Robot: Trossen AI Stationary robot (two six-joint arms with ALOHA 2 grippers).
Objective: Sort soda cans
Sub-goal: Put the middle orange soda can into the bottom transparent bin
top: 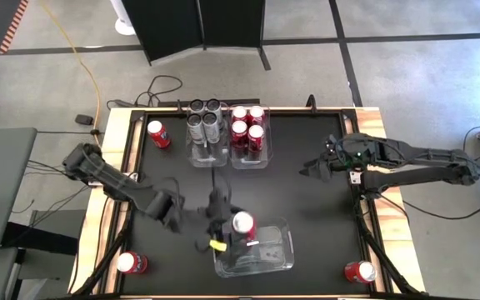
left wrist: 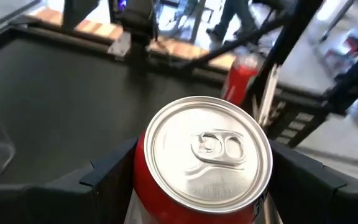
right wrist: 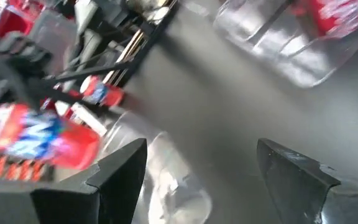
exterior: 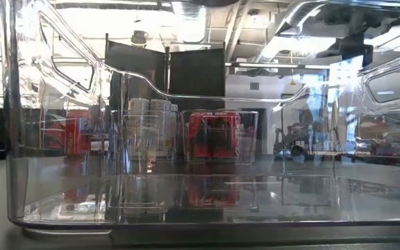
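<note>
The red soda can [left wrist: 207,165] stands upright between the two fingers of the left pincer [top: 238,236], its silver top and pull tab facing up. The jaws sit against its sides, so the left pincer is holding the can, spread about as wide as the can's body. In the high view the can hangs at the left end of the clear near bin [top: 283,250], at the near edge of the desk [top: 307,200]; whether it is already resting on the bin floor I cannot tell.

By my judgement a can like this is stiff if full, thin-walled and easy to dent if empty, and its smooth painted side is slippery. The safest hold is across the middle of the body, fingers on opposite sides, with the can kept upright.

Well ahead of this pincer, at the far edge of the desk, two more clear bins stand side by side: one with silver-grey cans [top: 205,123], one with red cans [top: 247,127]. Loose red cans stand at the far left corner, at the near left corner [top: 130,263] and at the near right corner [top: 360,272].

The right pincer [top: 311,169] waits well apart, over the right side of the desk, fingers wide and holding nothing.
</note>
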